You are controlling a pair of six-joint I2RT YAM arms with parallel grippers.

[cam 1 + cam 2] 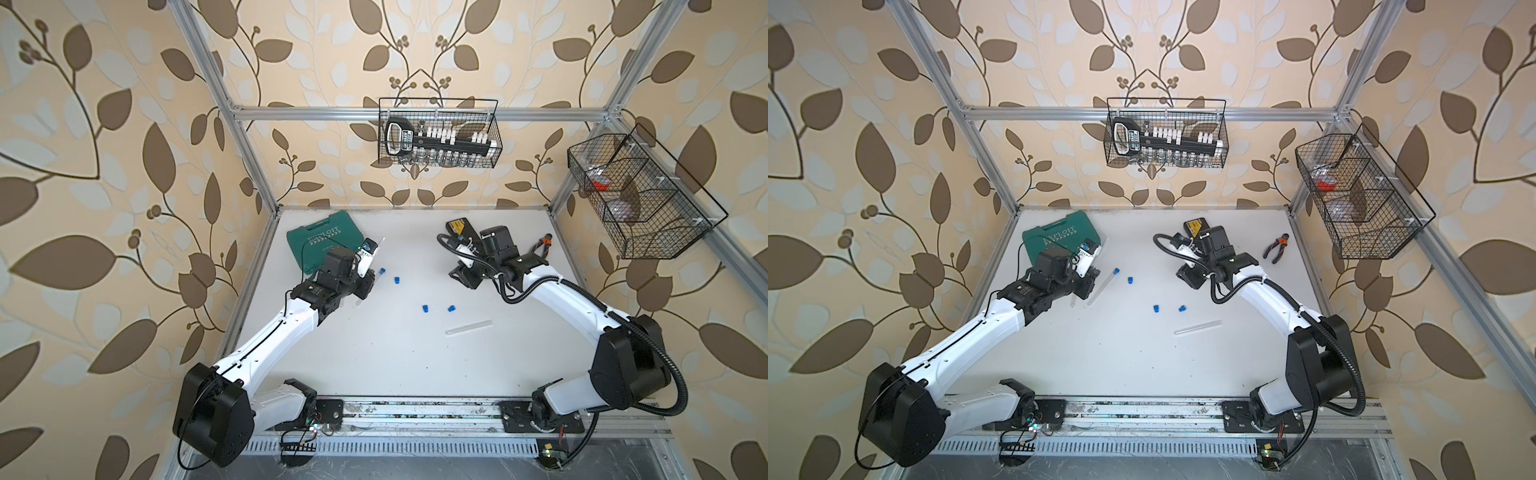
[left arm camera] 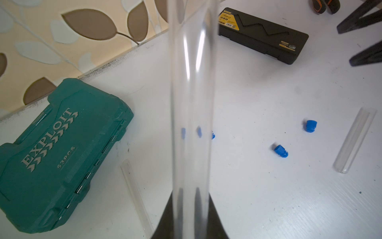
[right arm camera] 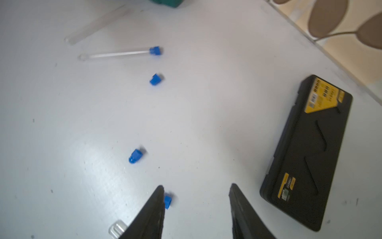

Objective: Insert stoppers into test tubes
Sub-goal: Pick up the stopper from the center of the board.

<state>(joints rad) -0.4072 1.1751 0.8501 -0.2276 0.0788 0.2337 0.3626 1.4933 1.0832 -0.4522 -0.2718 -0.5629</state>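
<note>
My left gripper (image 2: pixel 191 196) is shut on a clear test tube (image 2: pixel 192 93) that rises from its jaws close to the camera. It sits by the green case (image 1: pixel 363 286) in a top view. A second tube (image 3: pixel 119 54) lies on the table with a blue stopper (image 3: pixel 155 50) in its mouth. Two bare tubes also lie flat, one beside the green case (image 2: pixel 134 192) and one at mid-table (image 1: pixel 467 326). Three loose stoppers (image 1: pixel 397 280) (image 1: pixel 424 308) (image 1: pixel 451 308) dot the middle. My right gripper (image 3: pixel 196 186) is open and empty, raised near the black case, with one stopper (image 3: pixel 167 201) on the table beside a finger.
A green EXPLOIT case (image 1: pixel 322 245) lies at the back left and a black case (image 3: pixel 306 155) at the back right. Pliers (image 1: pixel 1276 248) rest near the right edge. Wire baskets (image 1: pixel 438 133) (image 1: pixel 636 195) hang on the back and right frame.
</note>
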